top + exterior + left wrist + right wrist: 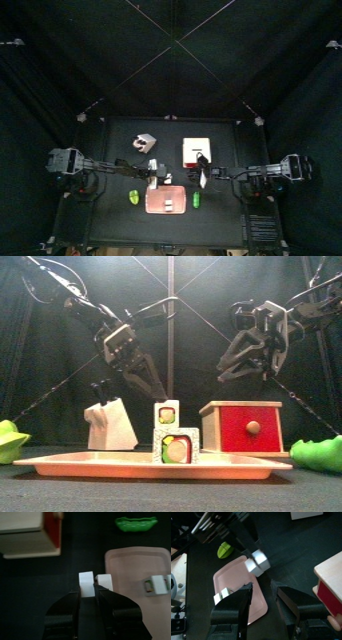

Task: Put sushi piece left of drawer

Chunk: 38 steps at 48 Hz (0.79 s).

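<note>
My black table (120, 170) carries several things. The cream-white drawer (198, 149) with its red front sits right of the middle. A white knife block (143, 142) stands well apart to its left. Toward the front edge lies my flat pink tray (167, 202), with one sushi piece (178, 445) standing on it. A green toy (134, 199) rests just left of the tray, another green toy (197, 199) just right of it.

Robot lab test pen, black curtains (40, 120) all round, small black table (114, 145), 2 arms
</note>
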### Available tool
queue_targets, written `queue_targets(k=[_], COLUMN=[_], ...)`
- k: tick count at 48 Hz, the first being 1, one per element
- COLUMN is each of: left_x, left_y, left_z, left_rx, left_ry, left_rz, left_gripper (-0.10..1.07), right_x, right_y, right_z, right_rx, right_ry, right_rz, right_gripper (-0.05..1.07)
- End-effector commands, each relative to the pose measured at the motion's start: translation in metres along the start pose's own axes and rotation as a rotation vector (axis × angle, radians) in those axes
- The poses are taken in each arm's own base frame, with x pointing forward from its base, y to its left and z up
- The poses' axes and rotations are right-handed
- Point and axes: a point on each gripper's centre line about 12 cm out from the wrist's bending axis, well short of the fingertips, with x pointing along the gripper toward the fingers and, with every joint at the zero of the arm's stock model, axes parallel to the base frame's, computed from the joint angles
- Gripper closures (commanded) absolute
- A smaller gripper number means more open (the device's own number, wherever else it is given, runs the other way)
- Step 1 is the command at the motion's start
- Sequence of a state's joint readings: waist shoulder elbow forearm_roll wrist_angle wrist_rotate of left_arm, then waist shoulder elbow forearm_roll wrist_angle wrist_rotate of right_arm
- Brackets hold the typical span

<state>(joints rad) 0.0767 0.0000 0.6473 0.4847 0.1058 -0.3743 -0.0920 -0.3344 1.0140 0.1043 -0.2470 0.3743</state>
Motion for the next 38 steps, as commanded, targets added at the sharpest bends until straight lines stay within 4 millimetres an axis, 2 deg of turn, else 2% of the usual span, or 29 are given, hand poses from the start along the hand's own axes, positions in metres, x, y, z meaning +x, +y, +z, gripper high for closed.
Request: queue_targets(k=[1,7,18,31,38], left_x=[-0.005,-0.002,0.008,0.029,0.032], left_y=[0.020,0.045,0.077,0.090,0.094], left_z=[0.008,0.006,0.003,-0.006,-0.011], left_rx=[-0.022,-0.058,-0.027,-0.016,-0.024], left_ry=[-0.029,-0.032,-0.048,-0.010,0.007], left_rz=[0.040,0.082,0.131,0.143,0.149], left_gripper=[0.37,0.37,0.37,0.35,0.35], right_x=[-0.001,-0.001,-0.001,-0.001,-0.001], right_y=[0.005,0.005,0.005,0.005,0.006], right_z=[0.012,0.012,0.012,0.012,0.012], right_rx=[0.000,-0.002,0.000,-0.003,-0.003], right_ry=[-0.039,-0.038,-0.039,-0.038,-0.039], right_rz=[0.018,0.017,0.017,0.017,0.018], right_gripper=[0.28,0.28,0.28,0.28,0.28])
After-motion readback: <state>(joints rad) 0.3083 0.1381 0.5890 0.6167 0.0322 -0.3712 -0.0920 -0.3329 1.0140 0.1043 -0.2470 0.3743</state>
